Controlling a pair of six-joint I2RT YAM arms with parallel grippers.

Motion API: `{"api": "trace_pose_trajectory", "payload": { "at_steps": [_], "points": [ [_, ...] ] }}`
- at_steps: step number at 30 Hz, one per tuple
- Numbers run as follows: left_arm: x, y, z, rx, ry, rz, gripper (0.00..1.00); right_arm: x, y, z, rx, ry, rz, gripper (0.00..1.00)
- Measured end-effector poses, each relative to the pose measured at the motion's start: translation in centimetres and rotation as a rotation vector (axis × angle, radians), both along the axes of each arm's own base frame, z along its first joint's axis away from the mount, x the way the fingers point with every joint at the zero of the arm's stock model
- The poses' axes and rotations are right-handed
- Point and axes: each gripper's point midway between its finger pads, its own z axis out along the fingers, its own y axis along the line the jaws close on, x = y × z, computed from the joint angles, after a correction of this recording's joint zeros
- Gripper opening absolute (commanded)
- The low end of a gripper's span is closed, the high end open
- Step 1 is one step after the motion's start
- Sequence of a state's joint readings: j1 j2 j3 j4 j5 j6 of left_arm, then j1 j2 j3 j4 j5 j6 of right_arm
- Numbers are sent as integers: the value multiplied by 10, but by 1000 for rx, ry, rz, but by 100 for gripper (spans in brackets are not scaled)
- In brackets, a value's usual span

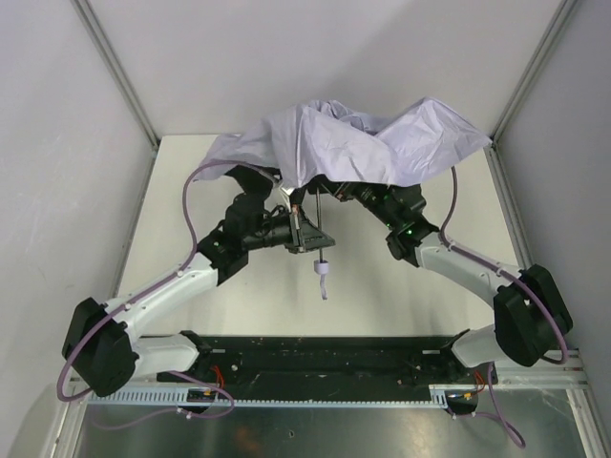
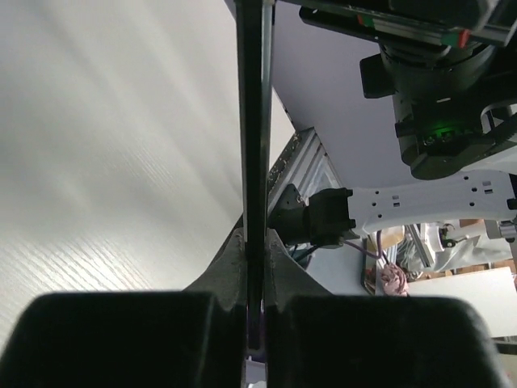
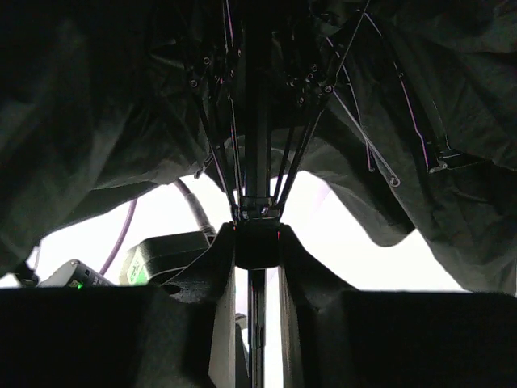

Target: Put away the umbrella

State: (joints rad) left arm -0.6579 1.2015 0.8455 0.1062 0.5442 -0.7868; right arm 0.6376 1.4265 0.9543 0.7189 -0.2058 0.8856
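Holding the umbrella half-collapsed over the far surface: left tool clamped on shaft, right tool pinching runner. An off-axis pull could bend ribs or let the shaft slip.

I'm looking into a 3-sided booth: a plain pale back wall, a left wall and a right wall, with a slanting aluminium post in the far left corner and another in the far right corner. The white tabletop shows a fine wood grain in the left wrist view. Along its near edge lies a black plate, then a white slotted cable duct, then brushed metal. The light is soft and even, with faint shadows. Past an aluminium frame rail I see clutter too blurred to identify.
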Motion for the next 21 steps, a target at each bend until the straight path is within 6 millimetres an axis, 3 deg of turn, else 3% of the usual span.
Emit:
{"api": "trace_pose_trajectory", "payload": {
  "at_steps": [3,4,6,9,10,11,13,16,18,21],
  "points": [
    [-4,1,-4,2,5,4,1,1,-6,-6,-1,9,-11,0],
    [-6,2,-6,2,4,10,7,1,-6,-9,-2,16,-4,0],
    [-12,2,-10,2,5,16,29,-2,-7,-16,-1,26,16,0],
    [-22,-2,-20,5,0,6,78,-7,-9,-28,-10,28,53,0],
    [-26,-3,-24,4,-2,-1,87,-8,-10,-34,-19,29,67,0],
    [-33,-2,-31,5,2,-8,89,-8,-12,-39,-27,29,80,0],
    [-54,6,-50,22,10,-31,81,-5,-18,-51,-52,10,106,0],
    [-81,24,-61,10,-20,-66,70,-6,-28,-57,-67,-65,144,0],
    [-101,38,-52,-37,-81,-101,75,-9,-34,-58,-71,-124,177,0],
    [-125,53,-13,-139,-225,-157,94,-15,-38,-61,-81,-186,238,0]
  ]
}}
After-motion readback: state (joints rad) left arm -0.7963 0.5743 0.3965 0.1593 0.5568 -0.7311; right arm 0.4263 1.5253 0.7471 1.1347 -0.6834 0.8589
